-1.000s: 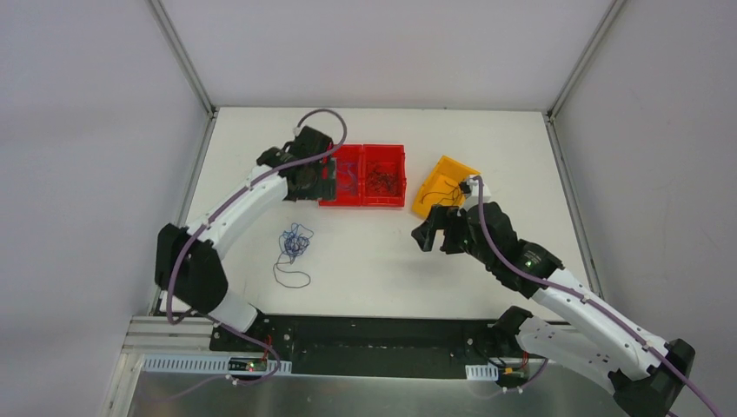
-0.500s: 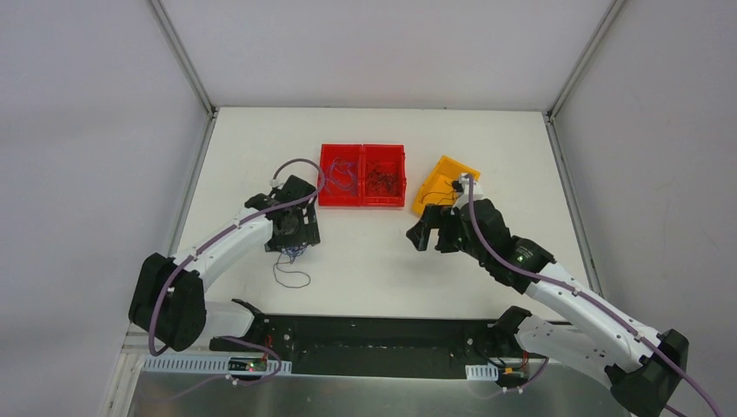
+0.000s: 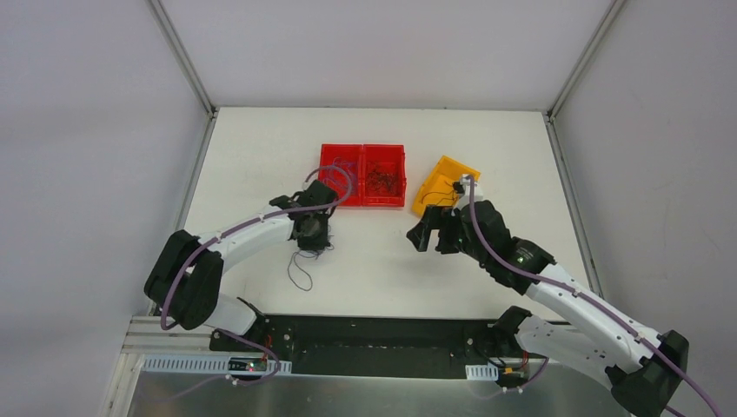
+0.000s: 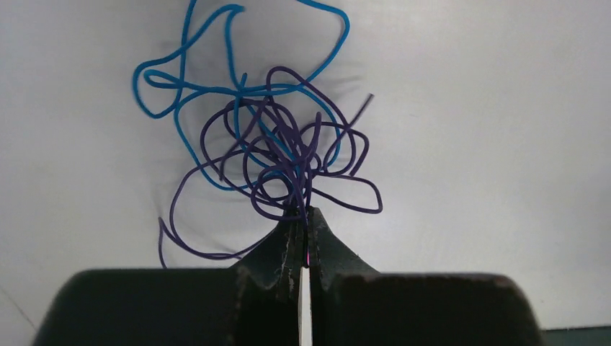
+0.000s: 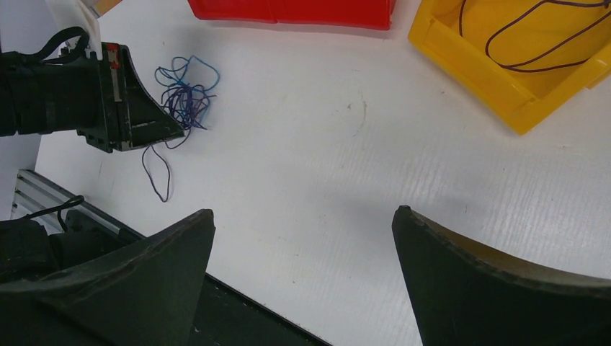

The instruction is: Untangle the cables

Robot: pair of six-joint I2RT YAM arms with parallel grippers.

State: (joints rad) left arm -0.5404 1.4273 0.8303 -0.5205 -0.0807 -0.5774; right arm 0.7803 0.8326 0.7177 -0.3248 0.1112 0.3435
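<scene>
Down from the red bins toward the near edge of the table, the left gripper has swung over to the cables and clamped shut within the last second.

Nearest the near edge, one purple tail trails loose out of the knot. Just beyond it, left of the table's middle, lies the tangle itself. The left wrist view shows the jaws pinched together on a few purple strands at the knot's near side, while the blue wire loops out on its far side, still threaded through the purple. So the grasp is made but nothing is separated yet. The task looks to be at its start for this bundle.

The right gripper has barely shifted. It hovers right of the middle, well apart from the tangle, with its jaws spread wide and nothing between them. Its own camera sees the knot and the clenched left fingers off to one side.

Pulling the purple away would likely go better with the blue pinned or held. Since several strands sit in the pinch, a straight tug could tighten the knot.

Farther back, the red bins hold more thin wires, and the tilted yellow bin toward the right edge holds a dark one.
</scene>
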